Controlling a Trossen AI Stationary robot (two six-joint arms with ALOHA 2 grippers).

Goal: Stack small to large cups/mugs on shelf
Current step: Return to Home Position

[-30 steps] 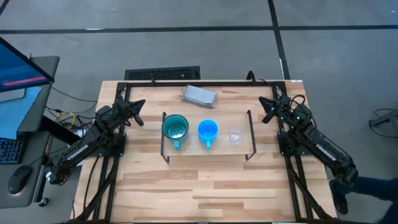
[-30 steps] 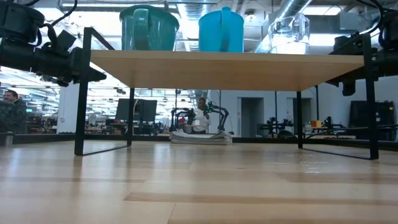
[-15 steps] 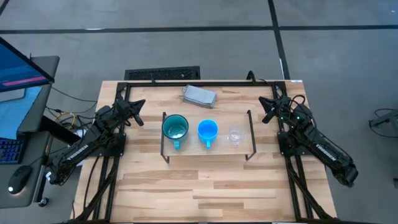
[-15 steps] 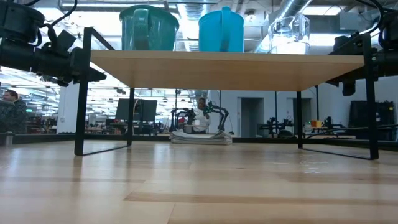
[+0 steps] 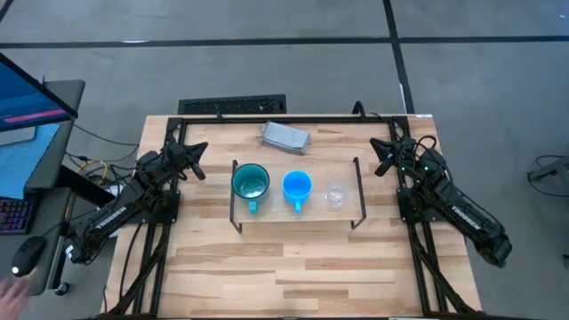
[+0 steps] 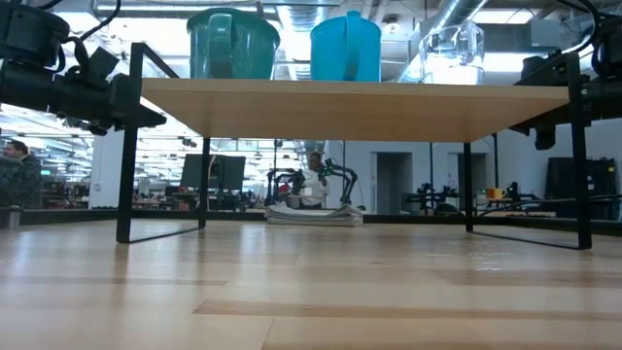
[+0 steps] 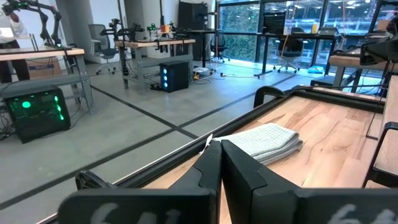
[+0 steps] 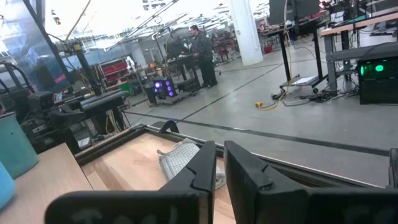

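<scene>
i judge the task done: teal mug [image 5: 251, 183], blue mug [image 5: 297, 187] and clear cup [image 5: 336, 194] line the shelf [image 5: 267, 219], my left gripper [image 7: 219, 149] closed and right gripper [image 8: 219, 152] part open, both empty.

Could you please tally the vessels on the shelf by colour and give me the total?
Teal mug: 1
Blue mug: 1
Clear cup: 1
Total: 3, all standing in a row on the shelf.
</scene>
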